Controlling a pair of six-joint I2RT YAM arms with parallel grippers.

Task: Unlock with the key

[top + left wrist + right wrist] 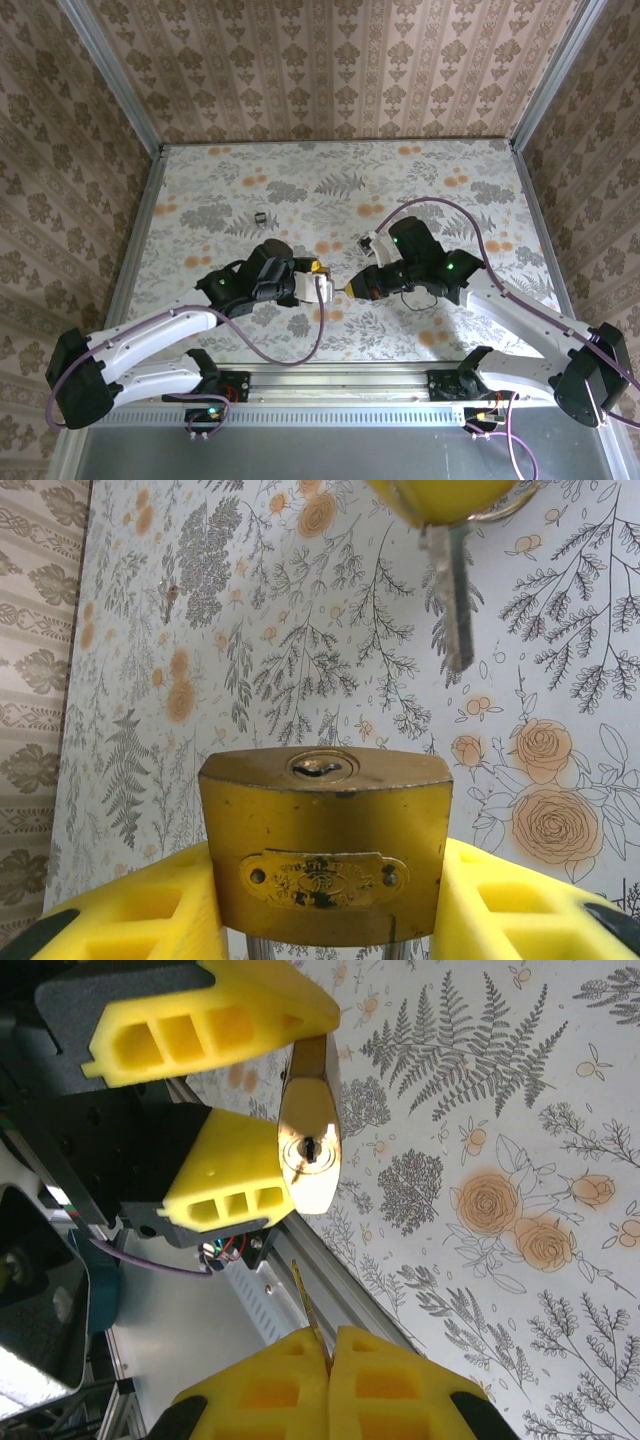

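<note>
— Where is the key (308, 1308) right now?
— Up in the air, in my right fingers (328, 1365). They are pressed fully together on its head, so just the thin blade sticks out past the yellow pads.
— And the padlock (325, 850)?
— My left fingers (308, 284) have it. They stand partway apart, one yellow pad on each narrow side of the brass body, with the lock clamped between them.
— Which way does the lock face?
— The face with the keyhole (308, 1148) is turned toward my right arm. From my left wrist the engraved plate on the front is plain to see.
— Is the key in the keyhole?
— No. The blade tip points toward the lock but stands apart from it, with flowered tabletop (300, 180) showing in the gap. From the left wrist the tip hangs off to the right of the keyhole, not in line with it.
— Anything else there?
— A small dark object (259, 218) lies farther out, well apart from both arms; I cannot tell what it is.
</note>
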